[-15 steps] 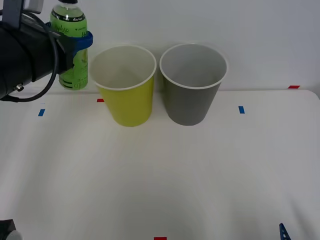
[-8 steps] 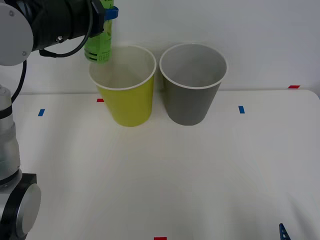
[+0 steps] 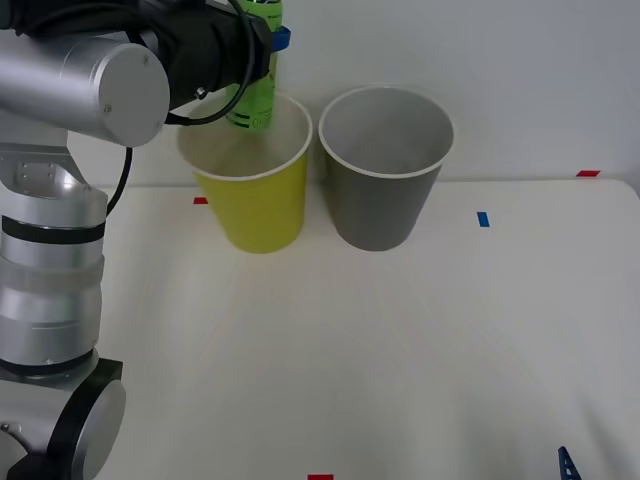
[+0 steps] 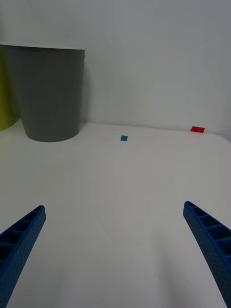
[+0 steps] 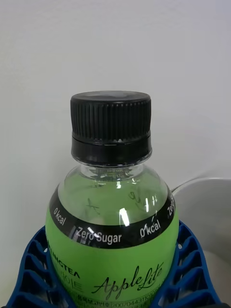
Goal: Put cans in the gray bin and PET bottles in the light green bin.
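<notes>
My left gripper [image 3: 268, 42] is shut on the PET bottle [image 3: 256, 92], a bright green one held upright over the back of the light green bin's [image 3: 256, 205] mouth. Up close in the left wrist view, the bottle [image 5: 111, 231] shows its black cap, and blue ribbed fingers [image 5: 192, 269] wrap both its sides. The gray bin [image 3: 382, 200] stands just right of the green one, and also shows in the right wrist view [image 4: 50, 96]. My right gripper [image 4: 115, 240] is open low over the table near the front right. No cans are in sight.
White table [image 3: 360, 350] with small blue [image 3: 483, 219] and red [image 3: 587, 174] tape marks. A white wall stands close behind the bins. The left arm's large silver links [image 3: 60, 230] rise over the table's left side.
The left arm has carried the bottle to the right, from left of the light green bin to above its mouth. The bins and right gripper stayed still.
</notes>
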You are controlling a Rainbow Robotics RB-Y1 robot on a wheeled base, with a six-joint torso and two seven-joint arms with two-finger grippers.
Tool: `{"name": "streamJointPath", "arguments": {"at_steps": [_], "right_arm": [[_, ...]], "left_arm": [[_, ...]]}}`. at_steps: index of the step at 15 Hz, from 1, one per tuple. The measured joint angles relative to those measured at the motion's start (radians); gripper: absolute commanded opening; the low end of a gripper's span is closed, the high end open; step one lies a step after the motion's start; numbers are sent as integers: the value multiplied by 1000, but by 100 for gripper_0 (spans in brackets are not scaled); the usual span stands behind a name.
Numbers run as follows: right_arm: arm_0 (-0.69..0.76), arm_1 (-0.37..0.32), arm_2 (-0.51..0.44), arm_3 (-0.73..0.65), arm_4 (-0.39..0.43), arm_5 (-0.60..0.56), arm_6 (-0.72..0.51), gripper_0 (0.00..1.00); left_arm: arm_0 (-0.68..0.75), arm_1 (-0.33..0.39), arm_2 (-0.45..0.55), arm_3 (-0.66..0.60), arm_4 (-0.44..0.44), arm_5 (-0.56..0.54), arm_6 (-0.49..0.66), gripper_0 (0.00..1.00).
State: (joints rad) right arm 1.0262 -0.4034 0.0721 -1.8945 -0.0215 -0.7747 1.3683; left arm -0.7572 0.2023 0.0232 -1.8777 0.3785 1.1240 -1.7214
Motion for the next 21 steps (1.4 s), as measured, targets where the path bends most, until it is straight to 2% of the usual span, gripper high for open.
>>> {"name": "streamJointPath", "arguments": {"at_steps": [2,5,11,12,13,21], "right_arm": [[0,0,0,0,0,0,0,100],[0,0,0,0,0,0,0,100],[0,0,0,0,0,0,0,100],[0,0,0,0,0,0,0,100],[0,0,0,0,0,0,0,100],[0,0,0,0,0,0,0,100]], "left_arm": [[1,-2,-5,19,-35,-34,0,0],[1,-3,-6,106,-45,-151,0,0],[1,-14,-5,126,-49,-173,2,1],[1,-14,-4,126,-50,-173,2,69],[1,-13,-4,126,-50,-173,4,100],[2,-2,-3,121,-30,-165,20,100]]}}
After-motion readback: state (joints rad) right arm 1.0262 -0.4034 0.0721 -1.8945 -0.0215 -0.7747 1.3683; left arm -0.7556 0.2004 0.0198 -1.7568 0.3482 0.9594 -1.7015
